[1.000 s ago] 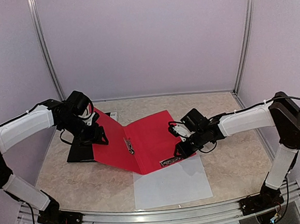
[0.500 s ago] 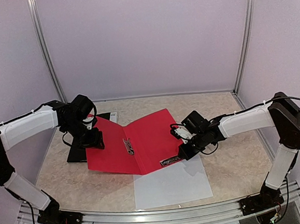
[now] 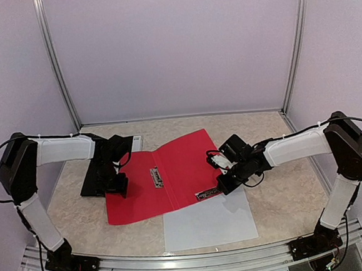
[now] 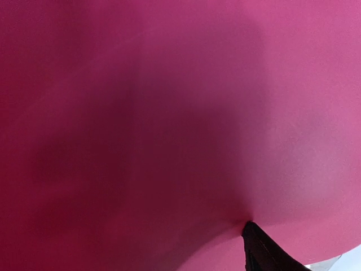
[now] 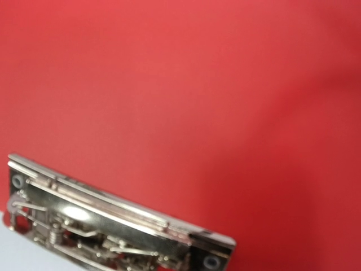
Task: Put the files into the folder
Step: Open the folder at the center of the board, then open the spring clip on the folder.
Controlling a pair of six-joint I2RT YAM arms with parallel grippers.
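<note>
The right gripper has just closed. Its fingers were partly apart a second ago and are now together at the near right edge of the red folder, though the pictures do not show whether they pinch that edge or only rest on it. Right beside it lies a metal clamp fixed to the folder's inner face, filling the bottom of the wrist view. Just past the clamp, on the side toward the arm bases, the white paper lies flat on the counter. Its far edge meets the folder's edge, and it is not in the folder yet. Across the spread, the left gripper has come down with the left cover, which stood tilted up a second ago and now lies flat under it, so the folder is fully open. I cannot tell whether this gripper's fingers are apart or together, since its wrist view shows only red and one dark fingertip. Outward from it, away from the fold, a black board sticks out from beneath the cover. Between the two grippers a small second clip sits along the fold. As I judge it, the opening is finished. The next work is to bring the paper onto the right-hand cover by the clamp, which likely needs one gripper freed.
</note>
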